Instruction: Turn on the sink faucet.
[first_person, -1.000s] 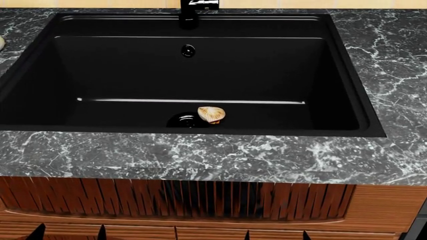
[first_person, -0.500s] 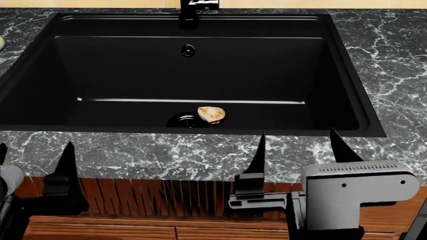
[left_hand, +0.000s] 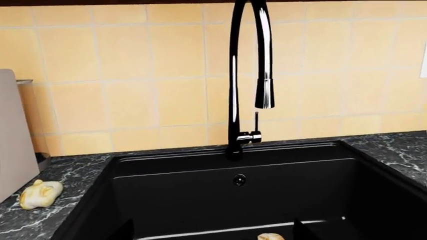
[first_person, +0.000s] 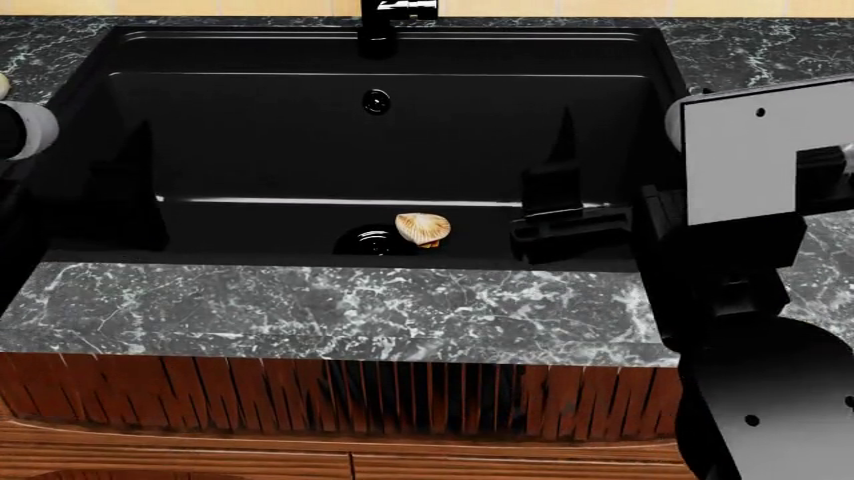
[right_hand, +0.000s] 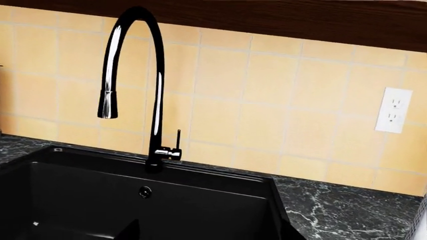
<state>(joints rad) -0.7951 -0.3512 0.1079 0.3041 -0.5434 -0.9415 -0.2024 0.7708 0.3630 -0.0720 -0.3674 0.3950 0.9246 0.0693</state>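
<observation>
The sink faucet (left_hand: 233, 100) is tall and glossy black, with an arched spout, and stands behind the sink (left_hand: 200, 195). Its thin lever handle (left_hand: 256, 122) stands upright on a chrome joint; it also shows in the right wrist view (right_hand: 177, 137), while the head view shows only the faucet's base (first_person: 378, 28). The matte-black sink (first_person: 694, 150) has a round overflow hole (first_person: 376, 100) and a drain (first_person: 360, 241). My left gripper (first_person: 74, 170) (left_hand: 213, 232) and right gripper (first_person: 614, 135) (right_hand: 210, 232) are both open and empty. They hover over the sink's front part, well short of the faucet.
A tan shell-like object (first_person: 423, 228) lies by the drain. A pale lumpy object (left_hand: 40, 194) and a grey upright slab (left_hand: 13, 135) are on the marble counter (first_person: 400, 310) left of the sink. A wall outlet (right_hand: 393, 110) is right of the faucet.
Both arms rose from below the counter's front edge to over the sink's front part. Both grippers stay open. The faucet and shell have not moved.
</observation>
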